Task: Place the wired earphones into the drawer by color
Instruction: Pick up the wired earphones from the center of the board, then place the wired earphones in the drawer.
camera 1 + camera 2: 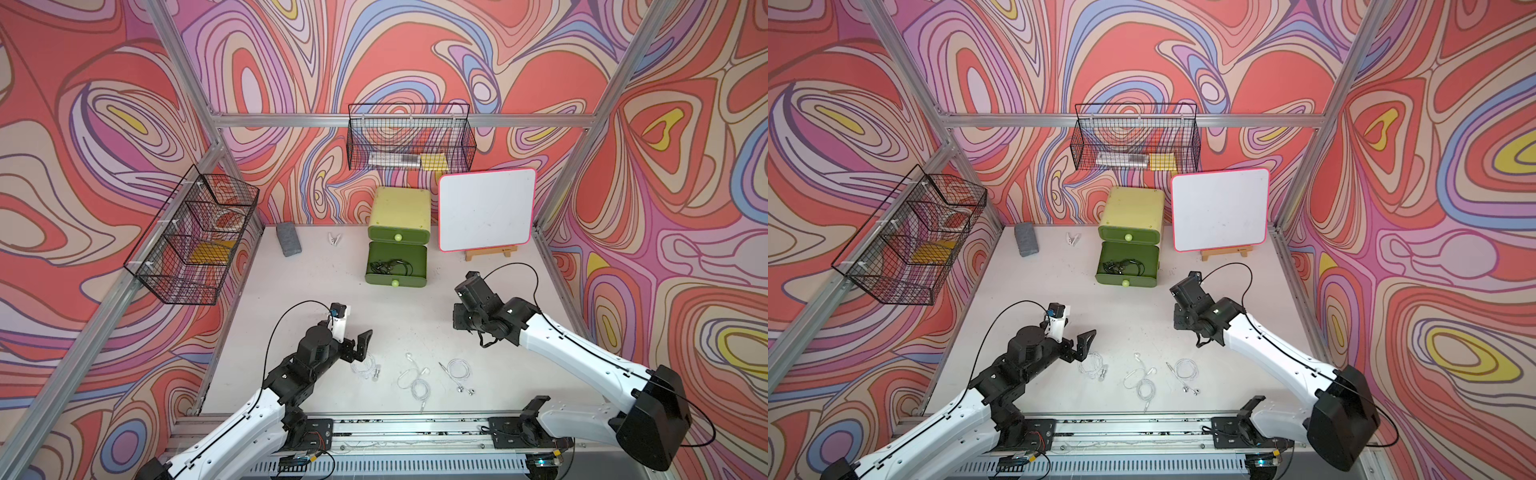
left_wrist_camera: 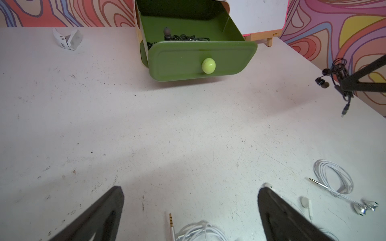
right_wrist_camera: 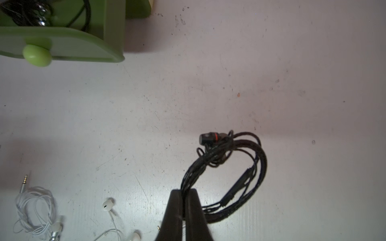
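Everything is placed here from the open drawer (image 1: 409,282).

Nearest the robot, well short of that drawer, three white sets lie loose on the surface (image 1: 311,282): the left white set (image 1: 365,368), the middle white set (image 1: 419,388) and the right white set (image 1: 459,369). None is sorted yet. The left claw (image 2: 192,187) hangs over the left white set on the drawer's near-left side. Its jaws are spread wide and hold nothing, and that set's plug and coil show just under them.

Closer to the drawer, off its near-right corner, the right claw (image 3: 184,192) is clamped on a coiled black set (image 3: 219,152). The set hangs clear of the surface and has not yet reached the drawer.

The open drawer is pulled well out of the cabinet (image 1: 399,208) and already holds a tangle of black earphones (image 1: 390,266). It looks like the black compartment, so the held set probably belongs there.

Directly above it, the closed drawer (image 1: 382,237) hides its contents. No red-orange set is in view; they may be shut away, but the pictures cannot confirm it.

My reading is that the black group is almost done. One black set has to be dropped in, and all three white sets need a drawer of their own.
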Controlling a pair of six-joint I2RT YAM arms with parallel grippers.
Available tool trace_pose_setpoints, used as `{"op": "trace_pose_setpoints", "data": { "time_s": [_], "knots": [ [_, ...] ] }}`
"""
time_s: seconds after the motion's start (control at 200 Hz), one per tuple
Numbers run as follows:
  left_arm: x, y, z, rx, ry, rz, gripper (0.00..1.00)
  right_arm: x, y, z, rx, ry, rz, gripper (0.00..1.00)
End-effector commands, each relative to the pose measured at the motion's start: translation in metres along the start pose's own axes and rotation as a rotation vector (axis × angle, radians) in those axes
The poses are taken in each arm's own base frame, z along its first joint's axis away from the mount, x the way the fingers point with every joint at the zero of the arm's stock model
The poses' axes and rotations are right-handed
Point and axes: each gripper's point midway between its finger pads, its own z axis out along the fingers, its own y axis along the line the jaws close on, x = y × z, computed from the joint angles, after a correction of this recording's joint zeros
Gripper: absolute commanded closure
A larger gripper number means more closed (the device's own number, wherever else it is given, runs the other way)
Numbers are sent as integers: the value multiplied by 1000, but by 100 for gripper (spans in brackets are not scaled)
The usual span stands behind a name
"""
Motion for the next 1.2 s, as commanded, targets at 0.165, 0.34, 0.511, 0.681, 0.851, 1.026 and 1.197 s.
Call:
{"op": "trace_pose_setpoints", "data": {
  "time_s": [0.165, 0.34, 0.511, 0.681, 0.851, 1.026, 1.197],
  "knots": [
    [7, 3, 0, -11, 14, -3, 1, -66, 46, -25, -178, -190, -76, 100],
    [7, 3, -1, -11, 14, -3, 1, -91, 71, -28, -250, -240, -97, 100],
    [7, 3, -1, -14, 11, -3, 1, -110, 95, -22, -316, -267, -102, 100],
    [7, 4, -1, -15, 9, -5, 1, -126, 112, -9, -338, -283, -111, 100],
    [8, 3, 0, -12, 13, -3, 1, -138, 125, 6, -343, -289, -125, 100],
    [7, 3, 1, -10, 13, -3, 1, -151, 138, 19, -349, -301, -139, 100],
    [7, 3, 1, -13, 12, -2, 1, -160, 148, 34, -349, -306, -147, 100]
  ]
}}
